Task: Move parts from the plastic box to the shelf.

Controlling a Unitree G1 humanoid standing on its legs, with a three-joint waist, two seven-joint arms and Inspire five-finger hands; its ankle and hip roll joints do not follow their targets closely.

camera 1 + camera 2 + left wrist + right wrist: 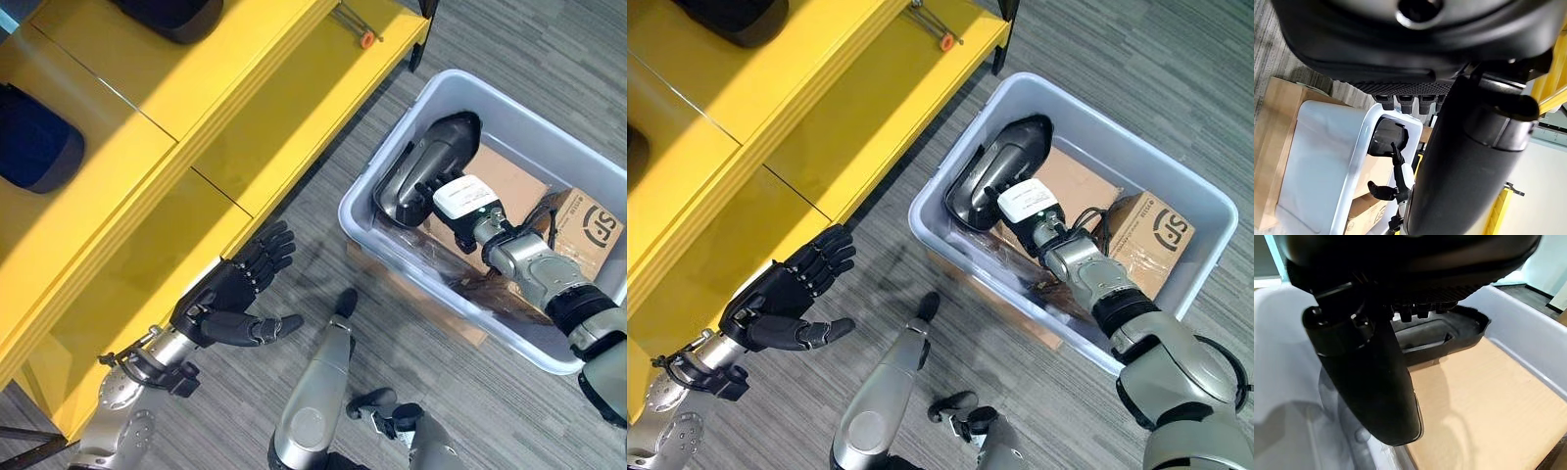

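Note:
A black moulded part [431, 157] leans against the near-left wall inside the grey plastic box [509, 108]. My right hand [460, 199] is down in the box with its fingers stretched out against the part's lower edge and the thumb spread apart; it is open. The right wrist view has the part [1444, 330] just past the fingers. My left hand [220, 299] hovers open over the floor beside the front edge of the yellow shelf [196, 98], holding nothing.
A brown cardboard box [588, 225] and a flat cardboard sheet [509, 181] lie in the plastic box. On the shelf rest a black part [171, 15], a dark blue part [34, 142] and a thin orange-tipped tool [358, 29]. Grey carpet lies between shelf and box.

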